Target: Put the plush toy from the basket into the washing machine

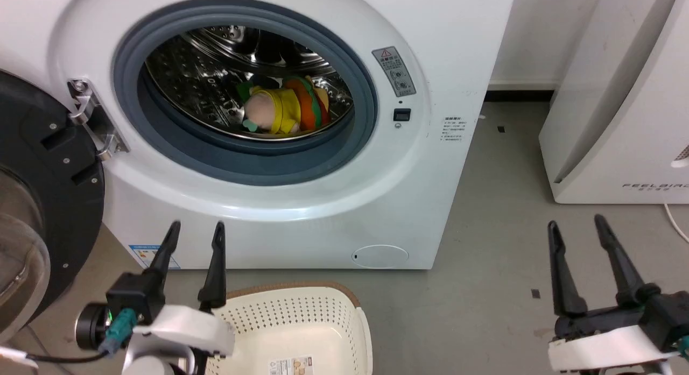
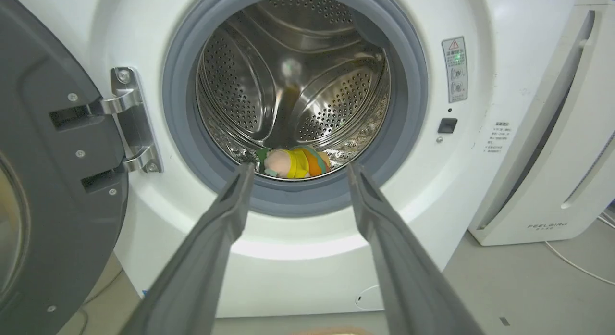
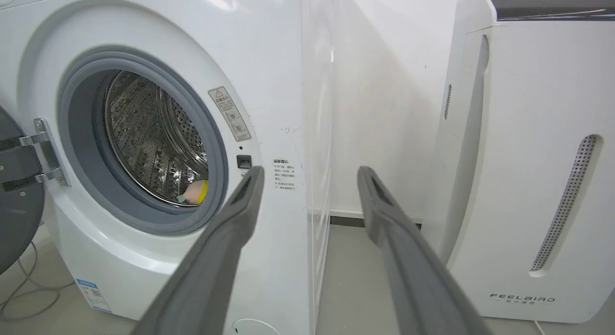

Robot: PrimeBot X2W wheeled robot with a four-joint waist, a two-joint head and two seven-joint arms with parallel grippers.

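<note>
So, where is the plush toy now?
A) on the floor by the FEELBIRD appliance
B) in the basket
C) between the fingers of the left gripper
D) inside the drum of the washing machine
D: the plush toy lies on the steel drum, behind the grey ring of the washing machine, and the left gripper and right gripper stand open outside it, holding nothing.

Glossy white painted front on the washing machine, matt grey rubber ring at its mouth, shiny perforated steel drum, bright metal hinge, matt black plastic door; soft cloth plush toy; cream perforated plastic basket with brown braided rim; smooth dull grey floor
</note>
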